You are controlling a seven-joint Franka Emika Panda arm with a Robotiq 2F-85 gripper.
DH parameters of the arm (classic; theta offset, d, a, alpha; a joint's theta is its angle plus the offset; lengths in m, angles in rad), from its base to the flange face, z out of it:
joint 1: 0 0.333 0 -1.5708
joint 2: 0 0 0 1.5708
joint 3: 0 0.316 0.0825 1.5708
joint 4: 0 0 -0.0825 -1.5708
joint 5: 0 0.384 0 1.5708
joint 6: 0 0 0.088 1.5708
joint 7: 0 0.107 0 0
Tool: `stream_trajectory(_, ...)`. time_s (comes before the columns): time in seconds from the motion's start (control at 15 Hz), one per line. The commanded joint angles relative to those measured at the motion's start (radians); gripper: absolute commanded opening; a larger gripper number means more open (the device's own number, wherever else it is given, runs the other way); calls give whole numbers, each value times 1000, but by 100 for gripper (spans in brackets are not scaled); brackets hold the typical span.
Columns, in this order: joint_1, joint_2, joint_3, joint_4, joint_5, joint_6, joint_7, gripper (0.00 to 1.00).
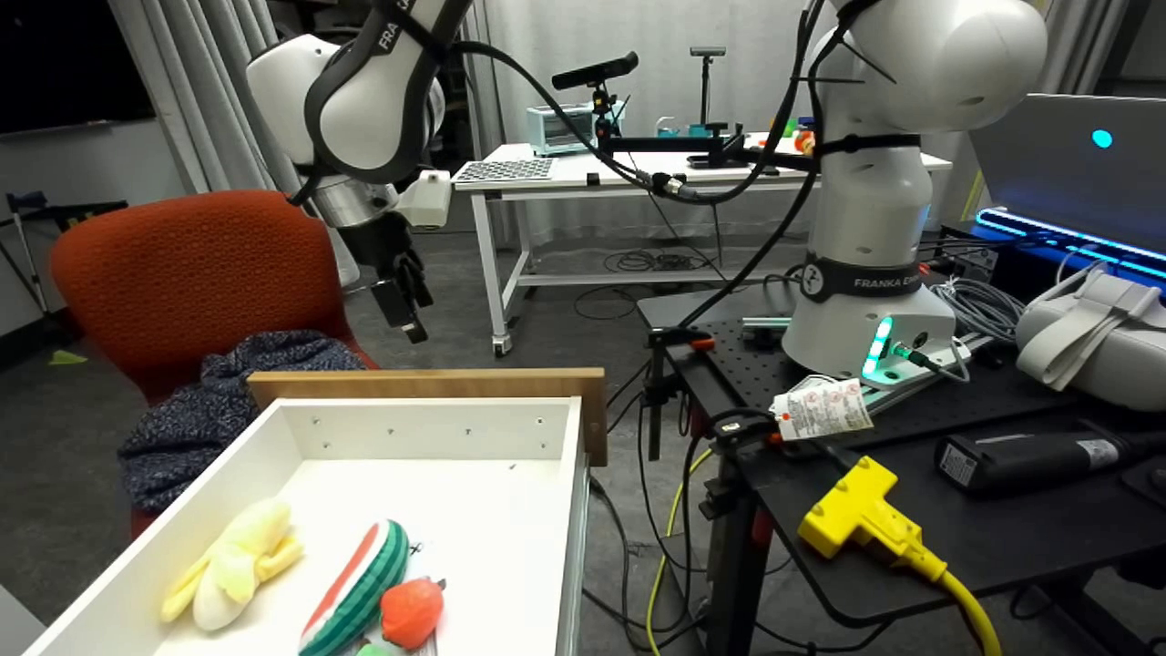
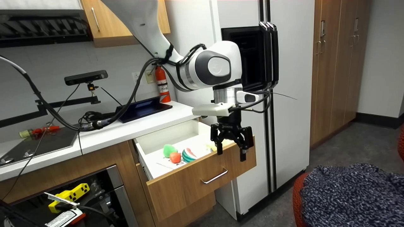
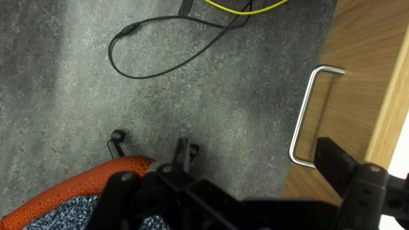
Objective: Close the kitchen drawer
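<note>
Kitchen drawer (image 2: 186,186) sits far out, in the lower middle of an exterior view. Shutting it is not done; a big push seems left. The fingers (image 2: 247,137) are spread, holding nothing.

A white table (image 1: 569,169) stands on dark grey flooring (image 1: 547,342) before pale grey curtains (image 1: 638,27); an orange chair (image 1: 191,282) stands nearer the viewpoint. In an exterior view, a white countertop (image 2: 104,136) runs toward a pale refrigerator (image 2: 293,110); tall wooden cabinets (image 2: 334,69) and a light wall (image 2: 383,56) with dark baseboard (image 2: 378,118) lie beyond.
</note>
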State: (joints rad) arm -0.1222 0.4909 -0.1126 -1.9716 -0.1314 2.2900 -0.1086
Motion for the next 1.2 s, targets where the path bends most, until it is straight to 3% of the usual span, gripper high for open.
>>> stream_trajectory(0.0, -22, 87, 23, 101, 36, -20, -31, 100)
stream_trajectory(0.07, -27, 100, 28, 116, 45, -21, -39, 100)
stream_trajectory(0.13, -32, 112, 33, 130, 56, -22, -46, 75)
stream_trajectory(0.2, -40, 120, 41, 143, 69, -23, -61, 74)
stream_trajectory(0.8, -114, 171, 122, 215, 184, -54, -229, 4)
stream_trajectory(1.13, -122, 179, 155, 215, 196, -71, -297, 0)
